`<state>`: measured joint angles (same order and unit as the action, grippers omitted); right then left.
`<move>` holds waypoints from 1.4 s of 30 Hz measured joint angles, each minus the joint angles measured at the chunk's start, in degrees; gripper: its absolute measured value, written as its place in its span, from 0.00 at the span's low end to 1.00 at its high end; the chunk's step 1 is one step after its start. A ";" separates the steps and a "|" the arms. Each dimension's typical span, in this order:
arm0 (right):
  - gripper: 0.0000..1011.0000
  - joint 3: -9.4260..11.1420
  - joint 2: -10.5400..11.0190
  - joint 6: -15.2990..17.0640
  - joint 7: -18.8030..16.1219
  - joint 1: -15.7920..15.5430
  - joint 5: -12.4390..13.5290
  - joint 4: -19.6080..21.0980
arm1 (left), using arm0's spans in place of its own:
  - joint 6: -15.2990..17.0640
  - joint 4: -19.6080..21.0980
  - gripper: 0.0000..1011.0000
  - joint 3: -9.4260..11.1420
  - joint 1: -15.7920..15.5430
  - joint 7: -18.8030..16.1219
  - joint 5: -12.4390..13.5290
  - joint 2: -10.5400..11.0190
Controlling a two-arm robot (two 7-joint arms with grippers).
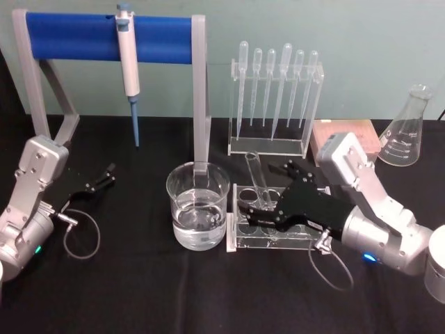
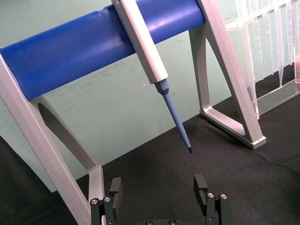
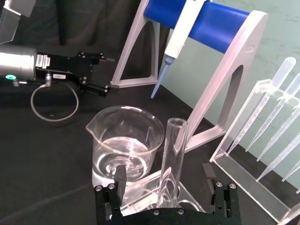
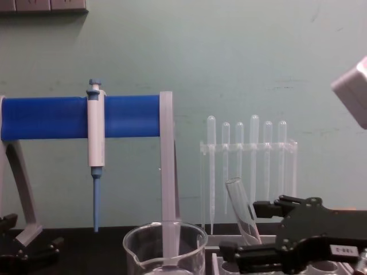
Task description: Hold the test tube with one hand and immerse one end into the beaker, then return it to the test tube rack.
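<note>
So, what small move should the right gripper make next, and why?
Probably close the right gripper on the test tube. Its jaws stand open on both sides of the tube, not touching, and the tube leans in the rack beside the beaker, so it must be gripped before lifting. The left gripper rests at the left.

Silver wrists, black fingers, looped grey cables

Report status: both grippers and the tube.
Left gripper parked at the left, open. Right gripper open, fingers either side of the test tube, not touching. Test tube leans in its rack. Beaker close beside the rack, nothing between.
</note>
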<state>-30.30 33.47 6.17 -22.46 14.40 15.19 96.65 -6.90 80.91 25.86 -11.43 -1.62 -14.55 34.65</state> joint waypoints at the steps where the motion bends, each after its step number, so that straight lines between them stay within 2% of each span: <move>1: 0.99 0.01 -0.33 0.00 0.00 0.16 -0.13 -0.23 | 0.00 0.00 0.99 0.00 0.00 0.00 0.00 0.00; 4: 0.99 0.20 -1.41 0.00 -0.01 0.64 -0.51 -0.99 | 0.00 0.00 0.99 0.00 0.00 0.00 0.00 0.00; 10: 0.88 0.87 -3.42 0.34 -0.06 1.61 -1.11 -2.65 | 0.00 0.00 0.99 0.00 0.00 0.00 0.00 0.00; 18: 0.67 1.79 -5.21 1.17 -0.10 1.57 -1.61 -3.42 | 0.00 0.00 0.99 0.00 0.00 0.00 0.00 0.00; 19: 0.60 1.95 -5.49 1.22 -0.15 1.50 -1.71 -3.52 | 0.00 0.00 0.99 0.00 0.00 0.00 0.00 0.00; 21: 0.57 2.15 -5.75 1.35 -0.19 1.35 -1.80 -3.55 | 0.00 0.00 0.99 0.00 0.00 0.00 0.00 0.00; 22: 0.50 2.43 -5.97 1.44 -0.23 1.16 -1.85 -3.53 | 0.00 0.00 0.99 0.00 0.00 0.00 0.00 0.00; 24: 0.47 2.79 -6.19 1.51 -0.29 0.91 -1.83 -3.43 | 0.00 -0.01 0.99 0.00 0.00 0.00 0.00 0.00; 25: 0.40 3.30 -6.43 1.62 -0.32 0.50 -1.55 -3.20 | 0.00 0.00 0.99 0.00 0.00 0.00 0.00 0.00; 27: 0.34 3.88 -6.71 1.71 -0.33 0.02 -1.14 -2.92 | 0.00 0.00 0.99 0.00 0.00 0.00 0.00 0.00; 28: 0.34 4.48 -6.97 1.86 -0.33 -0.49 -0.63 -2.64 | 0.00 -0.01 0.99 0.00 0.00 0.00 0.00 0.00; 29: 0.28 4.80 -7.06 1.89 -0.33 -0.74 -0.39 -2.45 | 0.00 -0.01 0.99 0.00 0.00 0.00 0.00 0.00; 32: 0.23 6.04 -7.26 1.91 -0.33 -1.97 0.68 -1.26 | 0.00 0.00 0.99 -0.01 0.00 0.00 0.00 0.00; 38: 0.22 9.13 -7.31 1.35 -0.20 -4.97 3.96 2.30 | 0.00 0.00 0.99 0.00 0.00 0.00 0.00 0.00; 42: 0.22 12.04 -7.67 0.73 0.60 -7.30 7.63 5.74 | 0.00 0.00 0.99 0.00 0.00 0.00 0.00 0.00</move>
<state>-18.26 25.80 6.89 -21.86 7.10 22.82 102.39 -6.90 80.90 25.86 -11.43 -1.62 -14.55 34.65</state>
